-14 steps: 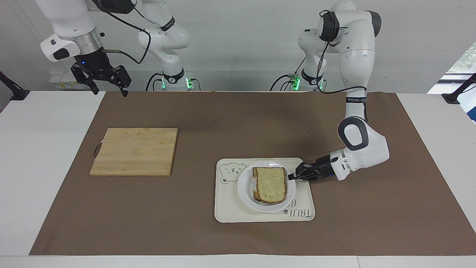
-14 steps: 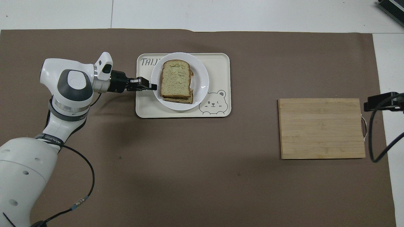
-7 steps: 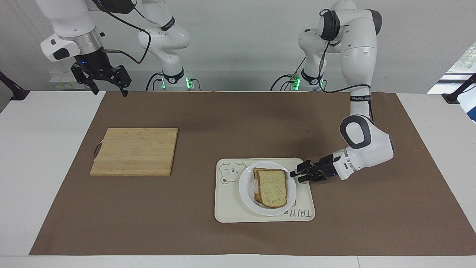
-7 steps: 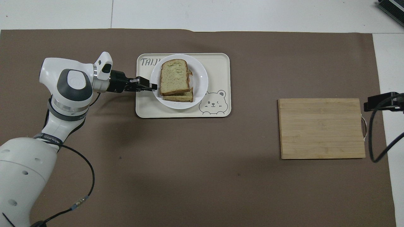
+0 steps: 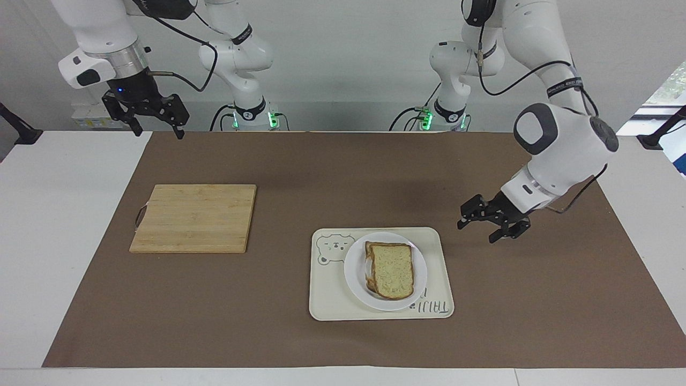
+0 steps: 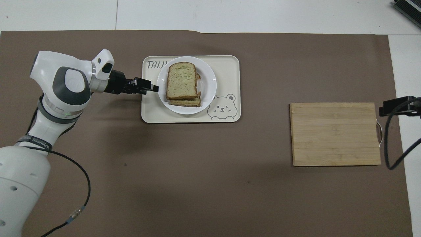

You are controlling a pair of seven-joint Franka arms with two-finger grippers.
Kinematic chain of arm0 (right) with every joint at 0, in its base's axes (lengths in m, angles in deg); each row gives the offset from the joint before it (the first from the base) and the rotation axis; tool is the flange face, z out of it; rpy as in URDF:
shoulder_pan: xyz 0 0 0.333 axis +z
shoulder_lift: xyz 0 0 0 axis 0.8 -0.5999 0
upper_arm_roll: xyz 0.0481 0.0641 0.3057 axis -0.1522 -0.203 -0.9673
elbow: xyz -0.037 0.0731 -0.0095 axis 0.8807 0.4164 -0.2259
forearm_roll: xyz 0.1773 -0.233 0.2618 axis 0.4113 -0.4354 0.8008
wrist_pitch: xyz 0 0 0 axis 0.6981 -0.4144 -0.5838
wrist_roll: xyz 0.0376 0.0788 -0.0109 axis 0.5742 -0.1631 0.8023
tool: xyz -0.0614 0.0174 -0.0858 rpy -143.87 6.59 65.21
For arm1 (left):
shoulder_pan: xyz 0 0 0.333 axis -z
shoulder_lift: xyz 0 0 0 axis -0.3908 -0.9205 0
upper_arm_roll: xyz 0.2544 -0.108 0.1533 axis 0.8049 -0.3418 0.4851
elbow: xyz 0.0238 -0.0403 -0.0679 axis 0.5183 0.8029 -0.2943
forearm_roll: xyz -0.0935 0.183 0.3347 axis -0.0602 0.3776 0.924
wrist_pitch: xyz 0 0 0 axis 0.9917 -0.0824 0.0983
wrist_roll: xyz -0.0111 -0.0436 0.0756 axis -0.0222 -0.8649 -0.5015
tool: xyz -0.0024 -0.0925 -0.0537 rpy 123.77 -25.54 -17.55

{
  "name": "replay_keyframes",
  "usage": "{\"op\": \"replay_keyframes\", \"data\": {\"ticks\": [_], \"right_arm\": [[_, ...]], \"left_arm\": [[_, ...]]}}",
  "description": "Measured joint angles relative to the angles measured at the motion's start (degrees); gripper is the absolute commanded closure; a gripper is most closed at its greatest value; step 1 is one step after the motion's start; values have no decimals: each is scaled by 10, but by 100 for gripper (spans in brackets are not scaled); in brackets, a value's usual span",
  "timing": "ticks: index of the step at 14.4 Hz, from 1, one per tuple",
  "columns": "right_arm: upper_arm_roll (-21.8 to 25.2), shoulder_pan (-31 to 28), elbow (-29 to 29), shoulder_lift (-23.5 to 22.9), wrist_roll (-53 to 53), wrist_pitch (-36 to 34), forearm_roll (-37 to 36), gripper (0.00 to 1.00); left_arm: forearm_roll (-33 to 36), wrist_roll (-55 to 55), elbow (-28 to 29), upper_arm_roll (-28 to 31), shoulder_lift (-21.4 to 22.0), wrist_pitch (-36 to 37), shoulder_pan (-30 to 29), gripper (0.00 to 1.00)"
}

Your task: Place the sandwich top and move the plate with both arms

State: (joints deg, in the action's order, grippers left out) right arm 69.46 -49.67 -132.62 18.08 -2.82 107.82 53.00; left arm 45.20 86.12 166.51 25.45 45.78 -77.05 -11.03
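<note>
The sandwich top [image 5: 394, 268] lies on a lower slice on the white plate [image 5: 358, 281], which stands on the cream tray. It also shows in the overhead view [image 6: 182, 80], with the plate [image 6: 209, 90] under it. My left gripper [image 5: 477, 231] is open and empty, raised over the brown mat beside the tray, toward the left arm's end. In the overhead view the left gripper [image 6: 153, 88] shows over the tray's edge. My right gripper [image 5: 159, 134] is open and empty, and waits high over the mat's corner by the robots.
The cream tray [image 5: 332, 303] with a bear drawing lies mid-table; it also shows from overhead [image 6: 227, 70]. A wooden cutting board [image 5: 195, 217] lies toward the right arm's end, also seen from overhead [image 6: 335, 133]. A brown mat covers the table.
My left gripper has drawn back from the plate's rim, risen and opened, moving toward the left arm's end. The plate shifted slightly on the tray earlier. The right arm has not moved.
</note>
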Motion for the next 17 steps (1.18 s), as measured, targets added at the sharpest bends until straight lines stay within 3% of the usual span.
{"op": "replay_keyframes", "data": {"ticks": [3, 6, 9, 13, 17], "right_arm": [[0, 0, 0, 0, 0, 0, 0, 0], [0, 0, 0, 0, 0, 0, 0, 0], [0, 0, 0, 0, 0, 0, 0, 0], [0, 0, -6, 4, 0, 0, 0, 0], [-1, 1, -12, 9, 0, 0, 0, 0]], "left_arm": [[102, 0, -9, 1, 64, 30, -22, 0], [153, 0, -58, 4, 98, 152, -42, 0], [163, 0, -95, 5, 118, 239, -56, 0], [165, 0, -101, 7, 161, 347, -74, 0], [165, -11, -101, -3, 176, 365, -75, 0]]}}
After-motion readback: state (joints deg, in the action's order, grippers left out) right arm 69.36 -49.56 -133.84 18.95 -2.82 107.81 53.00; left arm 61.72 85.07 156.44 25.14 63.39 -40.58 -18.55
